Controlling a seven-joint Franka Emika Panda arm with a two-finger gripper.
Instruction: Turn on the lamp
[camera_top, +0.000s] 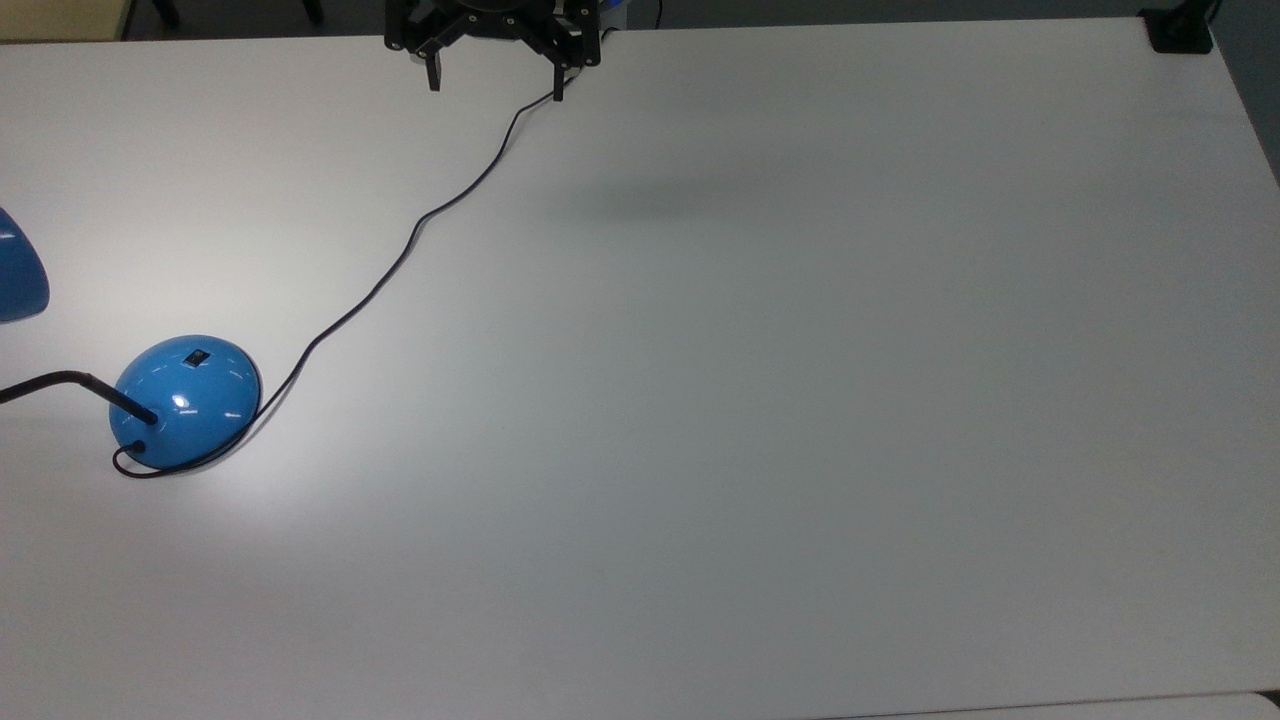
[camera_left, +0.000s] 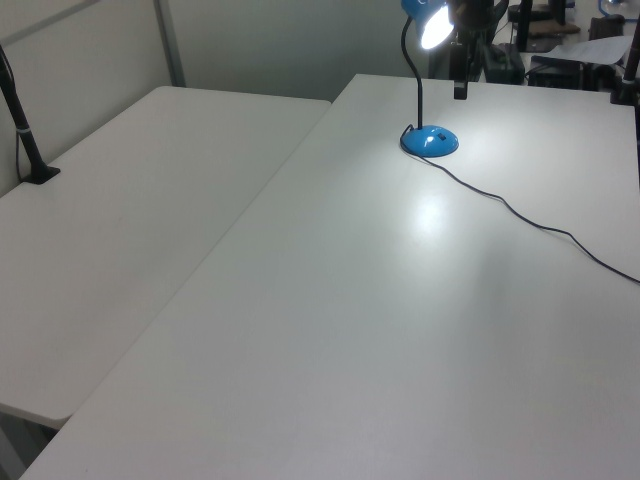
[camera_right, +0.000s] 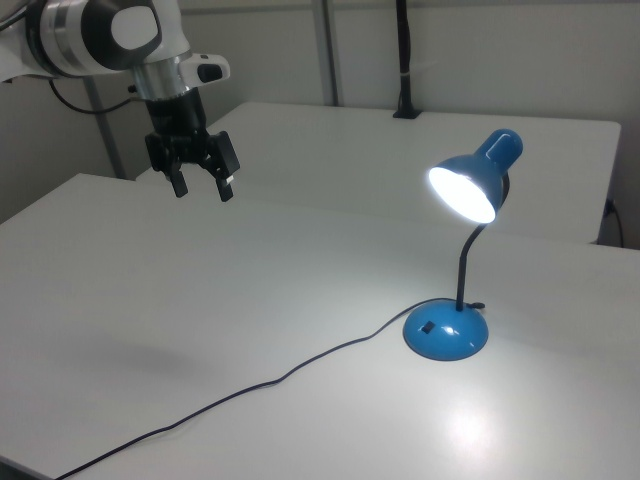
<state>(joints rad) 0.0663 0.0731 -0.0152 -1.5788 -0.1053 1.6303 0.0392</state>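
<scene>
The lamp's blue dome base (camera_top: 186, 400) sits at the top view's left, with a small black switch (camera_top: 198, 355) on top and a thin black arm bending off the left edge. Its blue shade (camera_right: 477, 175) is lit and throws a bright patch on the table. The base (camera_right: 446, 331) stands at the right view's right, and the base (camera_left: 430, 141) lies far back in the left view. A black cord (camera_top: 400, 255) runs from the base toward the far edge. My gripper (camera_top: 494, 82) hangs open above the far table edge, well away from the lamp, with nothing between its fingers. The gripper (camera_right: 202, 188) is high over the table in the right view.
The white table (camera_top: 760, 400) spreads wide to the top view's right. A second white table (camera_left: 130, 200) adjoins it at the left view's left. A black clamp mount (camera_top: 1178, 30) sits on the far right corner in the top view. A black post (camera_left: 25, 140) stands on the second table.
</scene>
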